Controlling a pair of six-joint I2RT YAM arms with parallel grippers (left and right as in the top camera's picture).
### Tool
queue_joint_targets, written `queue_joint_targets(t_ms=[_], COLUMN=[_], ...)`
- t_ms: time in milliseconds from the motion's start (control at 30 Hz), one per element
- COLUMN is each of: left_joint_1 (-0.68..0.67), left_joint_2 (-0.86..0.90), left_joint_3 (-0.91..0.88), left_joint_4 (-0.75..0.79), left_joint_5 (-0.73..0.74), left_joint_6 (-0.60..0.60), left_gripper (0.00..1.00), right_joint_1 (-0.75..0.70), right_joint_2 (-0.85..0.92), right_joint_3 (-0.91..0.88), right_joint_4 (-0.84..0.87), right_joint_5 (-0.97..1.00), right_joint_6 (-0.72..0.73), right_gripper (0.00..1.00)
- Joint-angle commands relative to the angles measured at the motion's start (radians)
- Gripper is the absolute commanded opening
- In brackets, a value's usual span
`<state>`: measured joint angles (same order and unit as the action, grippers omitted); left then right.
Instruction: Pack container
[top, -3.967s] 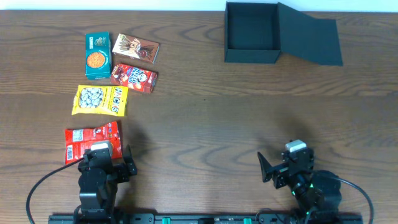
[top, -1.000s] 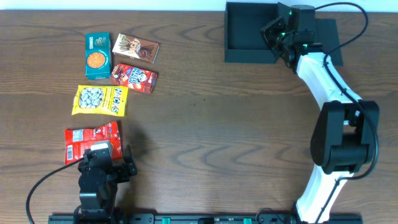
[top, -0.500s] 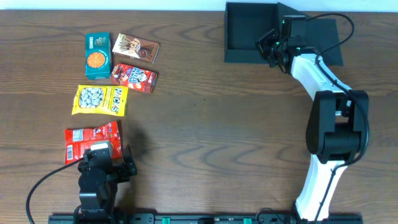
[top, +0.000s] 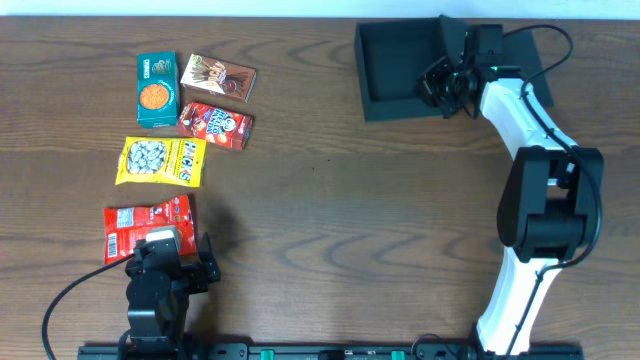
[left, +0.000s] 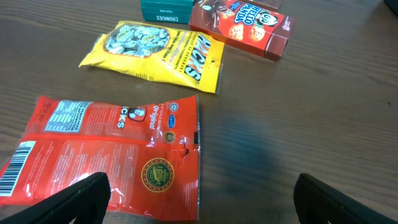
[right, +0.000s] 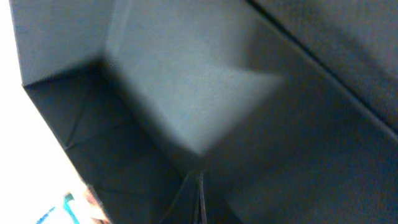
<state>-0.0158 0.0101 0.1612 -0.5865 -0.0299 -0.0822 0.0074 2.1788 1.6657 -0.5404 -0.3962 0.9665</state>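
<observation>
The black container (top: 392, 60) lies at the table's far right, its flap lid (top: 527, 52) folded open to the right. My right gripper (top: 441, 82) is shut and sits at the container's right wall, by the hinge. In the right wrist view its closed tips (right: 199, 200) point into the dark inside of the container (right: 186, 87), and nothing shows between them. My left gripper (top: 204, 262) rests at the near left, open and holding nothing. In the left wrist view the left gripper (left: 199, 199) hangs just past the corner of a red snack packet (left: 106, 158).
Snacks lie at the left: the red packet (top: 148, 226), a yellow packet (top: 160, 160), a red cookie box (top: 215, 125), a small teal box (top: 157, 90) and a brown box (top: 218, 77). The right arm (top: 540, 200) stretches along the right side.
The right arm has swung from its rest to the container's right wall. In the last half second the container has slid a little toward me and turned slightly. The left arm has stayed still.
</observation>
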Motion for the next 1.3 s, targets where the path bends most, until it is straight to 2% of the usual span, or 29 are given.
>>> queue_joint_targets(t_ms=[0,67,267,300,367,400,467,500,567,600,633,667,733,800,833,867,1067,1267], left_joint_1=[0.004,0.004,0.004,0.004,0.004,0.004,0.004,0.004,0.004,0.004,0.004,0.004,0.004,0.004,0.004,0.004,0.004,0.004], left_joint_2=[-0.006,-0.006,-0.006,-0.006,-0.006,-0.006,-0.006,-0.006,-0.006,-0.006,-0.006,-0.006,-0.006,-0.006,-0.006,-0.006,-0.006,-0.006], left_joint_3=[-0.009,-0.009,-0.009,-0.009,-0.009,-0.009,-0.009,-0.009,-0.009,-0.009,-0.009,-0.009,-0.009,-0.009,-0.009,-0.009,-0.009,-0.009], left_joint_4=[-0.001,-0.001,-0.001,-0.001,-0.001,-0.001,-0.001,-0.001,-0.001,-0.001,-0.001,-0.001,-0.001,-0.001,-0.001,-0.001,-0.001,-0.001], left_joint_5=[-0.003,-0.003,-0.003,-0.003,-0.003,-0.003,-0.003,-0.003,-0.003,-0.003,-0.003,-0.003,-0.003,-0.003,-0.003,-0.003,-0.003,-0.003], left_joint_6=[-0.008,-0.008,-0.008,-0.008,-0.008,-0.008,-0.008,-0.008,-0.008,-0.008,-0.008,-0.008,-0.008,-0.008,-0.008,-0.008,-0.008,-0.008], left_gripper=[0.95,0.95,0.95,0.95,0.95,0.95,0.95,0.95,0.95,0.95,0.95,0.95,0.95,0.95,0.95,0.95,0.95,0.95], right_joint_1=[-0.009,-0.009,-0.01,-0.009,-0.006,-0.004,-0.001,0.0,0.0,0.0,0.001,0.002,0.002,0.002,0.003,0.004,0.026,0.026], right_joint_2=[0.0,0.0,0.0,0.0,0.0,0.0,0.0,0.0,0.0,0.0,0.0,0.0,0.0,0.0,0.0,0.0,0.001,0.036], right_joint_3=[0.049,0.095,0.241,0.266,0.316,0.336,0.354,0.354,0.348,0.34,0.335,0.334,0.334,0.334,0.334,0.334,0.333,0.333], right_joint_4=[-0.071,-0.145,-0.378,-0.41,-0.473,-0.499,-0.521,-0.523,-0.531,-0.531,-0.534,-0.531,-0.516,-0.515,-0.515,-0.515,-0.52,-0.589], right_joint_5=[-0.001,0.024,0.078,0.069,0.063,0.063,0.047,0.031,0.004,0.001,-0.004,-0.004,-0.004,-0.004,-0.004,-0.004,-0.004,0.013], right_joint_6=[-0.137,-0.216,-0.284,-0.283,-0.273,-0.249,-0.172,-0.135,-0.064,-0.038,-0.007,0.018,0.038,0.056,0.058,0.058,0.067,0.209], right_gripper=[0.01,0.01,0.02,0.06,0.21,0.22,0.37,0.41,0.47,0.47,0.41,0.4,0.45,0.75,0.95,0.99,0.99,0.91])
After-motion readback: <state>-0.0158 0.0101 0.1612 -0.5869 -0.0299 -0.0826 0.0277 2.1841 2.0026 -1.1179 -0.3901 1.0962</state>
